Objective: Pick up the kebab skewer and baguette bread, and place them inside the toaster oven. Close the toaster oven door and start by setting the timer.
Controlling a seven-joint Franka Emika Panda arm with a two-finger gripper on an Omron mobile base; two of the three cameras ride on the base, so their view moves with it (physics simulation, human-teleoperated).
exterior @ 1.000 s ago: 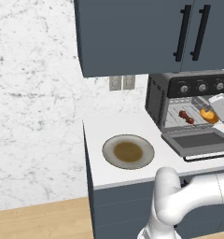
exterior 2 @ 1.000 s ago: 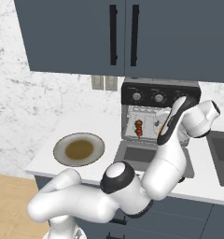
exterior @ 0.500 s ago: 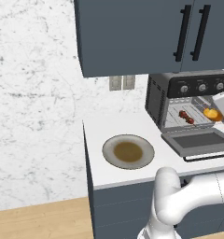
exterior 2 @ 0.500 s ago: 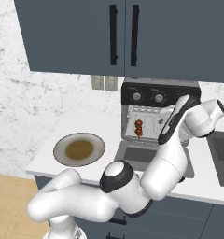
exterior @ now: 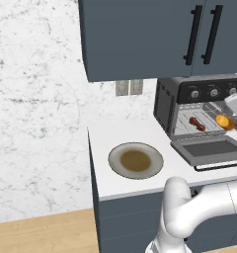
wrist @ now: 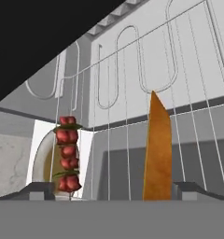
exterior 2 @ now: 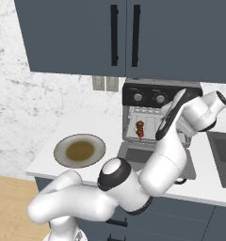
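Note:
The toaster oven (exterior: 166, 105) stands at the back right of the counter, and its door (exterior: 209, 149) hangs dropped open. On the wire rack (wrist: 132, 70) inside lie the kebab skewer (exterior: 197, 123) (exterior 2: 140, 129) (wrist: 67, 154) on the left and the orange-golden baguette bread (exterior: 222, 121) (wrist: 157, 149) to its right. My gripper (exterior: 231, 113) (wrist: 116, 193) sits at the oven mouth, open, just short of the baguette. In the hand view the baguette stands between my two spread fingertips (wrist: 39, 191), and nothing is gripped.
A grey plate (exterior: 135, 160) (exterior 2: 79, 150) with a brown centre rests on the white counter left of the oven. The oven's knobs (exterior: 194, 94) line its top panel. Dark cabinets (exterior: 140, 34) hang overhead. A sink (exterior 2: 223, 150) lies to the right.
The hand has edged back a little from the oven's inside. The baguette has shifted a little to the right and turned, and the skewer stays where it lies on the rack. The jaws remain wide.

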